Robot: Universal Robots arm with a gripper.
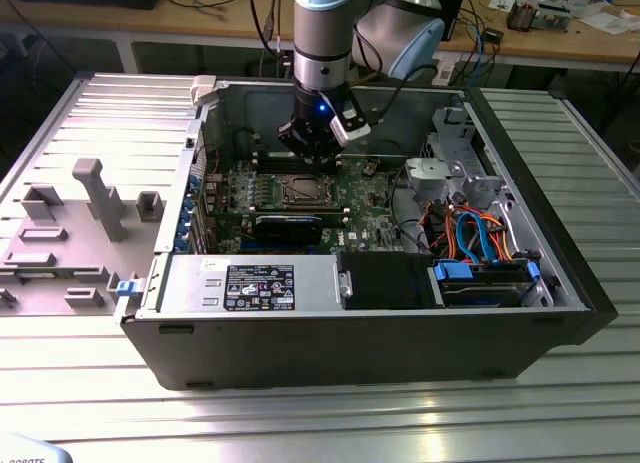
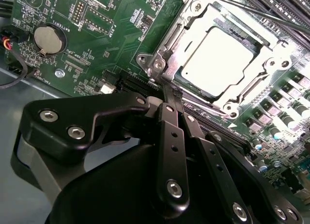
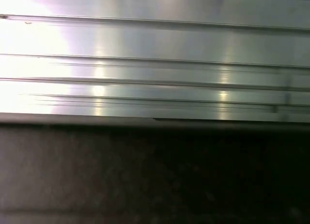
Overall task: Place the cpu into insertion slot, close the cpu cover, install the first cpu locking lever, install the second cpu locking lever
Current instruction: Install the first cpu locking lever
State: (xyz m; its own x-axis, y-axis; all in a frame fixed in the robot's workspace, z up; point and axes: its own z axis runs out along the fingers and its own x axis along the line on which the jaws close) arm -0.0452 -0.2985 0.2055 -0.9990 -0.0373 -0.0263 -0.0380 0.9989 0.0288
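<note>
In the exterior view my gripper point(image 1: 322, 163) reaches down into the open computer case, just behind the insertion slot point(image 1: 300, 191) on the green board. The second wrist view shows the cpu point(image 2: 218, 54), its silvery top lying flat in the socket. The cpu cover point(image 2: 271, 64) is down around it as a metal frame. My gripper point(image 2: 170, 91) is shut, its black fingers point(image 2: 172, 137) pressed together, their tips at the socket's near edge by a corner screw. I cannot tell whether they touch anything there. A thin metal lever rod point(image 2: 256, 13) runs along the socket's far side.
A black graphics card point(image 1: 288, 226) lies in front of the socket, with the power supply point(image 1: 250, 283) nearer still. Drive bays with blue and orange cables point(image 1: 480, 233) are on the exterior view's right. Case walls point(image 1: 400, 343) enclose the board. A grey fixture plate point(image 1: 80, 223) lies outside.
</note>
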